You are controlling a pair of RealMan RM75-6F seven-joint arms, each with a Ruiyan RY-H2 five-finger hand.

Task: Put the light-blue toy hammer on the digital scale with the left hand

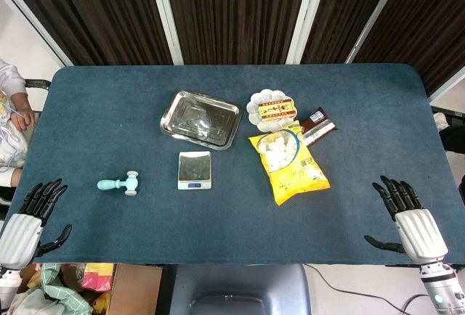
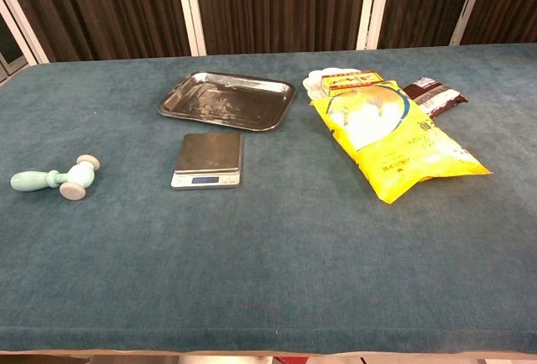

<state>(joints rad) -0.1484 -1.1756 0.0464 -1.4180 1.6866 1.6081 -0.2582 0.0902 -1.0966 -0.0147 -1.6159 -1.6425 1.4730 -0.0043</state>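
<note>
The light-blue toy hammer [image 1: 120,183] [image 2: 54,179] lies flat on the blue table, left of centre, its handle pointing left. The small digital scale [image 1: 195,169] [image 2: 208,159] sits to its right, its platform bare. My left hand [image 1: 30,217] hovers at the table's front-left corner, fingers spread, holding nothing, well short of the hammer. My right hand [image 1: 407,217] is at the front-right corner, also spread and holding nothing. Neither hand shows in the chest view.
A steel tray [image 1: 200,119] [image 2: 226,101] lies behind the scale. Right of it are a yellow snack bag [image 1: 288,164] [image 2: 390,133], a white scalloped dish with a packet [image 1: 272,109], and a dark wrapper [image 1: 318,125]. A person's arm [image 1: 14,112] is at the left edge.
</note>
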